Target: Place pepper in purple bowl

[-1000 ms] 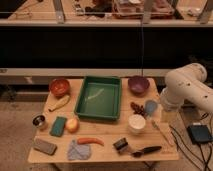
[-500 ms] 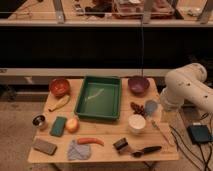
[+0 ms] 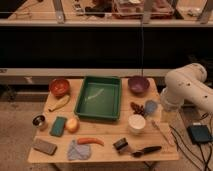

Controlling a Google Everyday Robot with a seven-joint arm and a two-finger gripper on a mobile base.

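Nothing has moved since a moment ago; every thing on the table [image 3: 106, 131] lies where it did, and the white robot arm [image 3: 189, 89] has stayed at the right end.

The gripper [image 3: 167, 112] hangs low under the arm, just off the table's right edge, near a pale blue thing [image 3: 150, 106]. Its claw is partly open. It holds nothing and touches nothing.

The pepper [image 3: 90, 141] lies flat near the front edge, well apart from the gripper. A blue cloth [image 3: 79, 150] lies just beside it, on the front-left side; I cannot tell if they touch. A round yellow-orange fruit [image 3: 72, 124] and a green sponge [image 3: 58, 126] sit behind it to the left. There is bare wood behind the pepper and to its right, up to a small dark block [image 3: 120, 145].

The purple bowl [image 3: 138, 84] stands at the back right, close to the back edge, with nothing in it that I can see. A green tray [image 3: 80, 101] fills the middle, just left of the bowl. A white cup [image 3: 136, 122] stands between the pepper and the bowl. An orange-red bowl [image 3: 59, 87] sits at the back left, with a banana [image 3: 59, 103] in front of it.
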